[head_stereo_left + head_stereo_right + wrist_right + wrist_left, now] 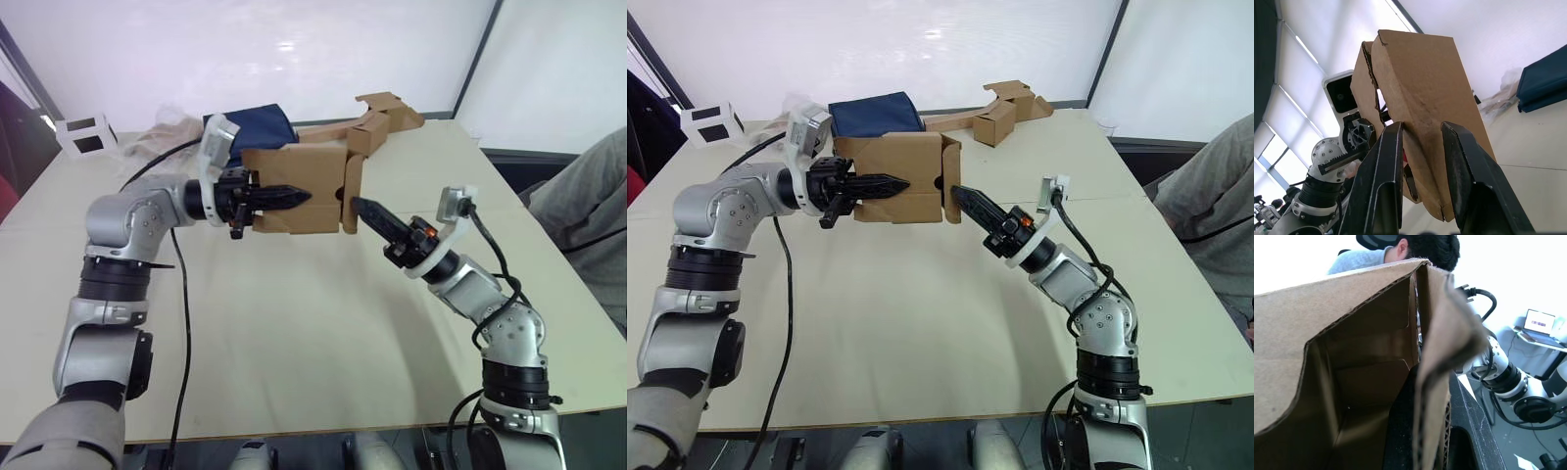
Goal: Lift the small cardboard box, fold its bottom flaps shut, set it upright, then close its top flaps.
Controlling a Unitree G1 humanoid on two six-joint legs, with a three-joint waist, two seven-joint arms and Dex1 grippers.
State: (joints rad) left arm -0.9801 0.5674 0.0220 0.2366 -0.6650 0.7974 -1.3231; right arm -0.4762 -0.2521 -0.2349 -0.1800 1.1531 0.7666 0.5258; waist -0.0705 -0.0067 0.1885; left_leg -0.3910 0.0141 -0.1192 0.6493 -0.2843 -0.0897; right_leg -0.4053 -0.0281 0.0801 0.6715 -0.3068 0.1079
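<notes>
small plain brown corrugated cardboard box (896, 176) held up off the pale tabletop (921, 323), lying on its side in the air between the two arms, in front of a dark blue fabric bundle (872, 113). left gripper (884, 184) clamped on the near wall of the box, one black finger outside against the brown face, the other seemingly inside, as the left wrist view suggests. right gripper (960, 196) at the box's right end, fingers a little apart with nothing caught between them, tips pressing on the brown hinged end flap (1420, 98) turned across that opening.

likely mid-fold on the bottom flaps. risks, as judged from here:

- pushing harder with the right tips against a one-wall hold, twisting the box in the left pinch or slipping it out.
- buckling the thin wall under the left fingers, since only a single sheet is pinched.
- flap springing back open once the right tips pull off, nothing locking it.
- catching the inner left finger behind a flap folded inward.

farther back, a second brown box joined to a long cardboard strip (1004, 113) and a white cube with dark squares (713, 122), both well apart. person's grey sleeve (1215, 215) at the table's right edge.
</notes>
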